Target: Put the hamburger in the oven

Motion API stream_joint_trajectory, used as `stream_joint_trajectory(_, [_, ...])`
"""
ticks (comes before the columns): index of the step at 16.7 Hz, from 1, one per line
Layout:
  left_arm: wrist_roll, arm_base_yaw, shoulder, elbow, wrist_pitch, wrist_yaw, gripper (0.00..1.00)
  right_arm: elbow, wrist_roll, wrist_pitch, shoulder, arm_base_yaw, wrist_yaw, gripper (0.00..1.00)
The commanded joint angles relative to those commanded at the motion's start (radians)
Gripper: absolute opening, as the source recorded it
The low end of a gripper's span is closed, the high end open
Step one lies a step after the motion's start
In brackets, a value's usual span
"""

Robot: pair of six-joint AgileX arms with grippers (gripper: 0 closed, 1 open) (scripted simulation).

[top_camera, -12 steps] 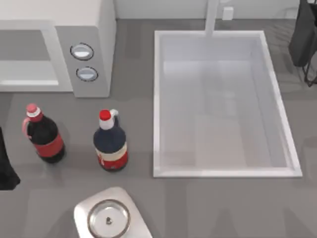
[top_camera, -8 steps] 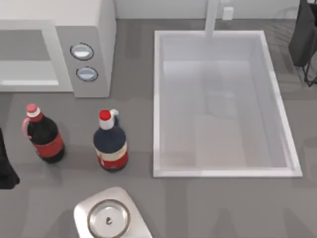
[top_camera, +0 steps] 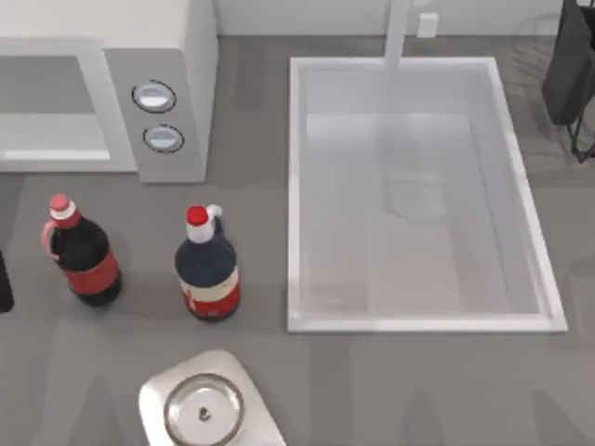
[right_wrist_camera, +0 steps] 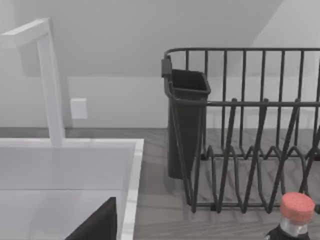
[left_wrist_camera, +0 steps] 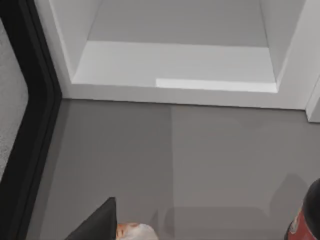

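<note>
The left hand (left_wrist_camera: 116, 231) grips the burger (left_wrist_camera: 134, 232), whose pale bun and orange rim peek out beside its dark finger (left_wrist_camera: 97, 224) in the left wrist view. It faces the open cavity of the oven (top_camera: 158, 93) across bare bench (left_wrist_camera: 200, 160), with a red-labelled bottle (top_camera: 82, 253) close by. From above, the left arm (top_camera: 4, 281) sits at the 9 o'clock edge, the oven at 10 o'clock and the sink (top_camera: 296, 186) toward 3 o'clock. The right hand (right_wrist_camera: 100, 225) is parked near a dish rack (right_wrist_camera: 240, 130); its grip cannot be told.

White oven (top_camera: 102, 56) — silver dials (top_camera: 154, 97)
</note>
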Motion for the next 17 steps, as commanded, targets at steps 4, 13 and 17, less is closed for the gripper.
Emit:
stream_joint_trajectory(4, [0.009, 0.037, 0.313, 0.185, -0.136, -0.003, 1.00, 0.000, 0.000, 0.000, 0.000, 0.000, 0.000, 1.00])
stream_joint_trajectory(13, [0.028, 0.108, 0.925, 0.590, -0.458, 0.007, 1.00, 0.000, 0.000, 0.000, 0.000, 0.000, 0.000, 1.00])
stream_joint_trajectory(17, [0.039, 0.143, 1.186, 0.778, -0.604, 0.006, 1.00, 0.000, 0.000, 0.000, 0.000, 0.000, 0.000, 1.00])
